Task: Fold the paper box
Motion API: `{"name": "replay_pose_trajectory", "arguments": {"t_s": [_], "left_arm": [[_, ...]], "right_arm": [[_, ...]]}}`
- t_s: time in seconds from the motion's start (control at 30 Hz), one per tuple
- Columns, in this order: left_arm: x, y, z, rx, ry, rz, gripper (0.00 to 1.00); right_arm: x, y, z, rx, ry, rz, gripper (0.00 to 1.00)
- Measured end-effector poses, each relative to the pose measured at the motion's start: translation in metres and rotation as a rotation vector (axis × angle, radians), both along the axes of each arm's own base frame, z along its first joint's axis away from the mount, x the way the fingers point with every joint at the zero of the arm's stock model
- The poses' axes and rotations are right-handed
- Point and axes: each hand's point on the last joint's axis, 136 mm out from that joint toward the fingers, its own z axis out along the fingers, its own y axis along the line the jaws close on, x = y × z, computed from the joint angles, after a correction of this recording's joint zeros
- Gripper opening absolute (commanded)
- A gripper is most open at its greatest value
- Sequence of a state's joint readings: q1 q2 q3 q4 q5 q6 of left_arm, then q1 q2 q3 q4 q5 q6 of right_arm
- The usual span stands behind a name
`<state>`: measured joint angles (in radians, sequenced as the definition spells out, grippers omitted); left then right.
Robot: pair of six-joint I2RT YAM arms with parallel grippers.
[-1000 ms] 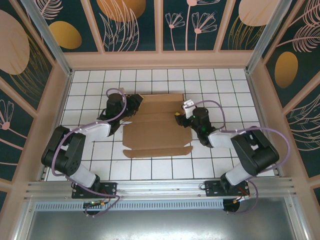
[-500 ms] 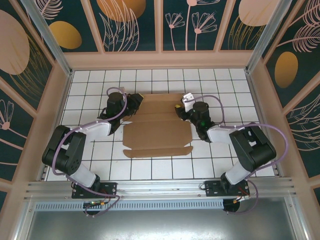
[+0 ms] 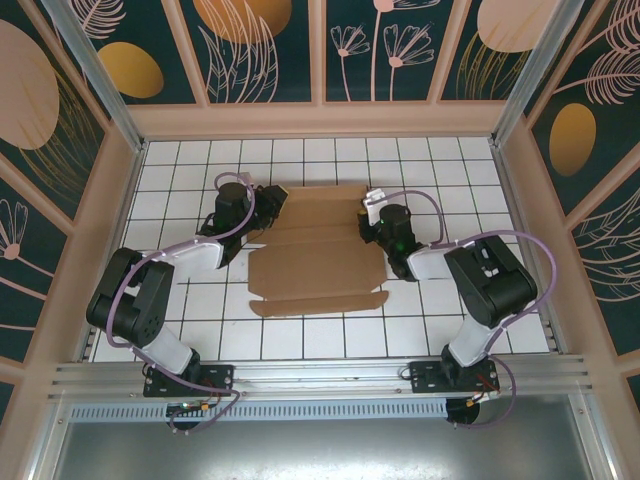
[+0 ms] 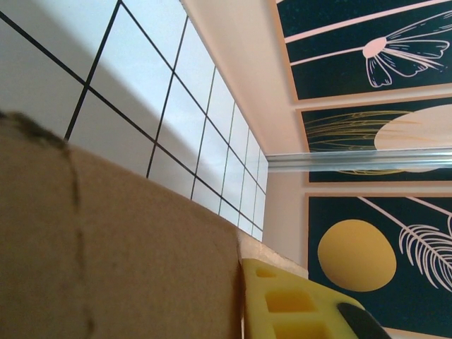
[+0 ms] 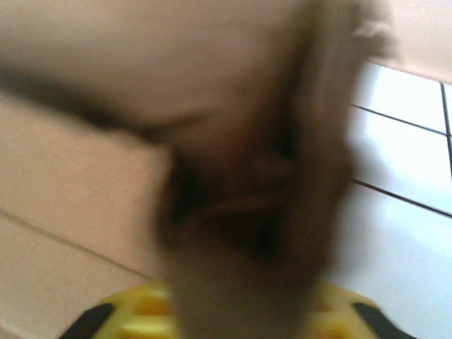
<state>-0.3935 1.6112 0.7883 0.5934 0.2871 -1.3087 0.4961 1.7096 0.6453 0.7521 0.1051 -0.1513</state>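
My paper box (image 3: 318,250) lies partly folded: brown corrugated cardboard, creased, with flaps. My left tool (image 3: 268,207) pinches its edge; my right tool's (image 3: 364,228) grip I cannot tell.

The paper box (image 3: 315,250) lay partly folded at the middle of the table (image 3: 300,335). The left gripper (image 3: 268,207) met its far-left edge and the right gripper (image 3: 364,230) its right edge, with both arms reaching in from the near side.
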Motion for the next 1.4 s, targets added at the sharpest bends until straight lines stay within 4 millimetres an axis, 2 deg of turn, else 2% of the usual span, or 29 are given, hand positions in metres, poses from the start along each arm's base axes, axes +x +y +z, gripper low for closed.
{"name": "replay_pose_trajectory", "arguments": {"t_s": [0.07,0.2,0.33,0.4,0.57,0.7,0.8,0.97,1.1,1.27,1.33,1.4], "left_arm": [[0.000,0.000,0.000,-0.001,0.000,-0.001,0.19],[-0.002,0.000,-0.004,0.008,0.013,-0.007,0.37],[-0.009,0.002,-0.009,0.034,0.032,-0.020,0.45],[-0.021,0.005,-0.008,0.054,0.040,-0.030,0.51],[-0.055,0.020,-0.006,0.129,0.052,-0.049,0.56],[-0.087,0.044,0.006,0.232,0.011,-0.032,0.58],[-0.105,0.065,0.022,0.319,-0.040,0.001,0.58],[-0.121,0.096,0.044,0.459,-0.110,0.083,0.58],[-0.114,0.097,0.068,0.529,-0.149,0.069,0.58],[-0.079,0.075,0.108,0.556,-0.209,0.003,0.59],[-0.067,0.067,0.114,0.557,-0.215,-0.023,0.58],[-0.059,0.063,0.104,0.562,-0.190,-0.048,0.58]], "right_arm": [[0.004,-0.003,0.000,0.005,0.000,-0.020,0.07],[0.004,-0.005,0.001,-0.005,-0.007,-0.047,0.05],[0.001,-0.006,0.000,-0.011,-0.021,-0.080,0.03],[-0.002,-0.006,-0.001,-0.008,-0.023,-0.086,0.03],[-0.013,-0.013,-0.001,0.000,-0.027,-0.096,0.02],[-0.016,-0.014,0.000,0.010,-0.025,-0.100,0.01],[-0.016,-0.015,0.000,0.013,-0.020,-0.103,0.00],[-0.017,-0.015,0.001,0.014,-0.020,-0.104,0.00],[-0.020,-0.017,-0.001,0.012,-0.015,-0.103,0.00],[-0.020,-0.017,0.000,0.012,-0.016,-0.103,0.00],[-0.020,-0.017,0.000,0.012,-0.016,-0.103,0.01],[-0.020,-0.017,0.000,0.012,-0.016,-0.103,0.01]]}}
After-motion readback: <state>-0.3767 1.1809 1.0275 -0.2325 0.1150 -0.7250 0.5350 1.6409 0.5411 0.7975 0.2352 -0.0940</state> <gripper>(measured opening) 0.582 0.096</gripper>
